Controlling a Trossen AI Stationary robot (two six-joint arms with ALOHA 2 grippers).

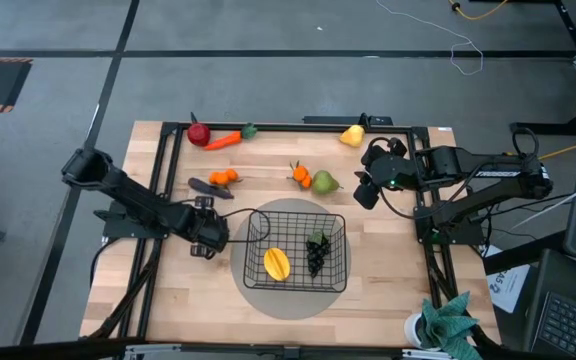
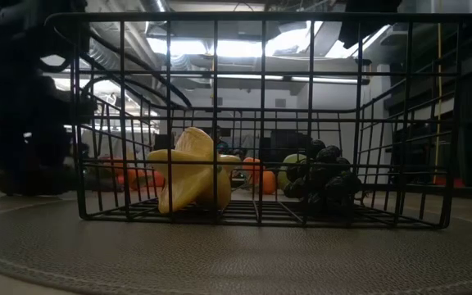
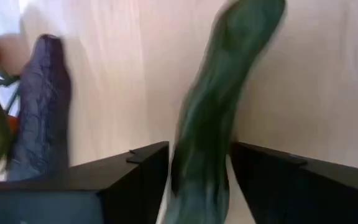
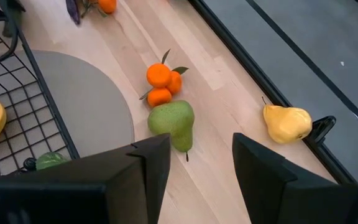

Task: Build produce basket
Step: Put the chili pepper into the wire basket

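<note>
The black wire basket (image 1: 340,222) stands on a round grey mat (image 1: 268,298) and holds a yellow piece (image 1: 276,263) and dark grapes (image 1: 316,252); both also show in the low view, the yellow piece (image 2: 193,172) and the grapes (image 2: 322,176). My left gripper (image 1: 206,240), just left of the basket, is part open around a long green vegetable (image 3: 213,118), which the gripper hides in the high view. My right gripper (image 1: 366,190) is open and empty, right of the green pear (image 1: 324,182), which shows ahead of its fingers (image 4: 173,121). My left gripper has the long green vegetable between its two fingers, one on each side (image 3: 194,171), near one end. The rest of it sticks out ahead of the fingers over the wood. I cannot tell whether it is clear of the table.
On the wood lie a red apple (image 1: 199,134) and a carrot (image 1: 226,140) at the far edge, a yellow pear (image 1: 352,135) far right, small oranges (image 1: 301,174) by the green pear, more oranges (image 1: 224,177) and a dark purple eggplant (image 1: 208,187) near my left gripper.
</note>
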